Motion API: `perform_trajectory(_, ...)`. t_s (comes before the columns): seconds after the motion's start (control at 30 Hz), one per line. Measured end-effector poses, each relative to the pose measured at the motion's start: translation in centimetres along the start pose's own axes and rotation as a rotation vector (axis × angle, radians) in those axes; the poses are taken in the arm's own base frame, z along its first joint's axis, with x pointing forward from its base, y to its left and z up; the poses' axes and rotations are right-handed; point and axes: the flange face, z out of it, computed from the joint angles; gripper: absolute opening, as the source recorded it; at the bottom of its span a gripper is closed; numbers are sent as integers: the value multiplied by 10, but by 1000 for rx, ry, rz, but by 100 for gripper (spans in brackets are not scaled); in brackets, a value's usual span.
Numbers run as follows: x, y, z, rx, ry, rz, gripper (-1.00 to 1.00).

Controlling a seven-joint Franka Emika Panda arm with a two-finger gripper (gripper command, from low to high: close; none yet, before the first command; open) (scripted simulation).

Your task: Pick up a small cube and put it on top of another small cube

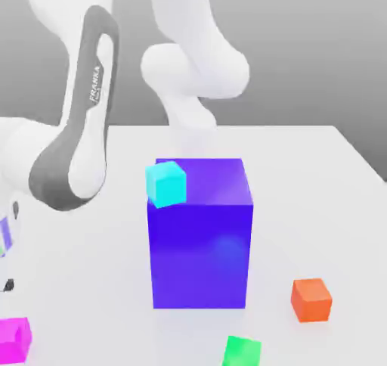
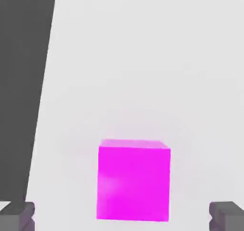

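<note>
A big blue-violet block (image 1: 200, 255) stands on the white table (image 1: 317, 206), near an orange cube (image 1: 311, 301) and a green cube (image 1: 242, 352).

On the table (image 1: 302, 183) stands a block (image 1: 199, 255) (cube (image 1: 311, 300) on the exterior view's right).

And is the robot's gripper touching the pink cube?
Apart. The hand view shows the gripper with its two fingers wide open, and white table showing between each finger and the pink cube.
</note>
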Motion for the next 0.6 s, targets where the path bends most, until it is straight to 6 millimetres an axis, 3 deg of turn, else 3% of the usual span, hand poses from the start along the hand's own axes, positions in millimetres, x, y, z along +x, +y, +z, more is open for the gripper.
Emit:
perform_trajectory(0.03,0,1,15,-1,0,2,0)
perform_trajectory(0.07,1,1,24,-2,0,3,-100)
perform_trajectory(0.27,1,1,29,0,0,3,-100)
perform_trajectory(0.33,1,0,13,-1,0,4,-100)
perform_trajectory(0.43,-1,1,-26,-1,-1,0,-100)
perform_trajectory(0.6,-118,42,-55,-2,-13,-322,-100)
